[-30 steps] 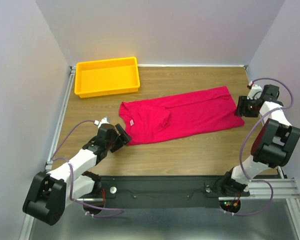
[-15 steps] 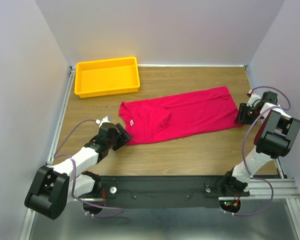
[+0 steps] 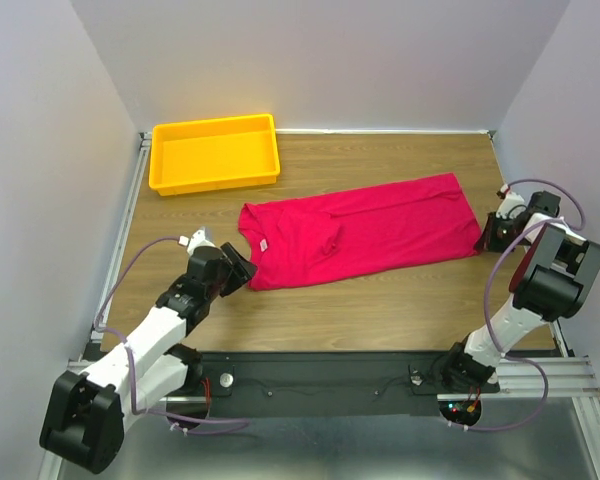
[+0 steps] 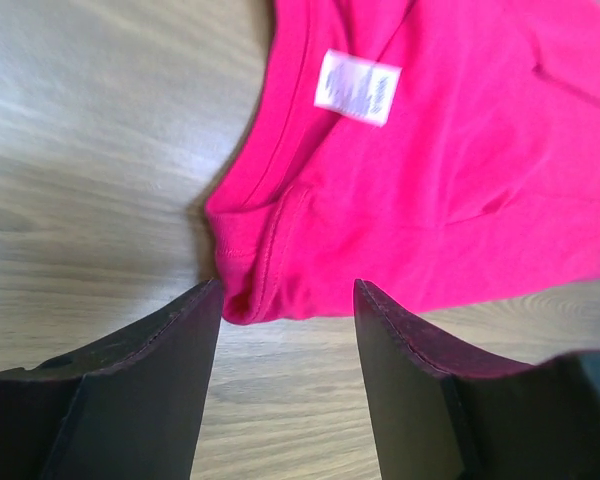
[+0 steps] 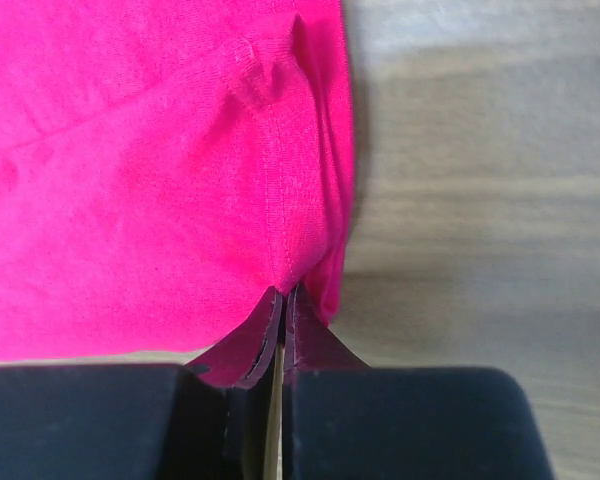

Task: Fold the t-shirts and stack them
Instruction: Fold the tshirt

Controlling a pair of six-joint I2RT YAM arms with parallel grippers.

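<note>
A single crimson-pink t-shirt (image 3: 365,230) lies spread across the middle of a wooden table (image 3: 380,300), seen from above. Its collar end points toward the robot's left and its hem toward the right. One short sleeve is folded in over the body. A yellow plastic tray (image 3: 216,180) sits at the far left corner, well apart from the shirt.

The left gripper (image 4: 287,288) is low over the near collar-side corner. Its two dark fingers (image 4: 150,370) stand apart, and the tip of the cloth corner lies just between them, not yet clamped. The small white neck label (image 4: 357,87) shows a little beyond.

The right gripper (image 5: 283,300) is at the near hem corner with its jaws pressed together on a small pinch of fabric, which puckers up from the table.

The robot appears to be taking hold of the shirt's near edge at both ends, ready to lift it for a fold, so the task looks to be at an early stage.

The main risk is an uneven lift. The right pinch is very shallow and may slip once the cloth takes weight. The wrist view does not show whether it caught both layers. The left fingers straddle only the very tip, so they could shut on a single seam or miss it. If one side rises alone, the shirt would drag and bunch.
</note>
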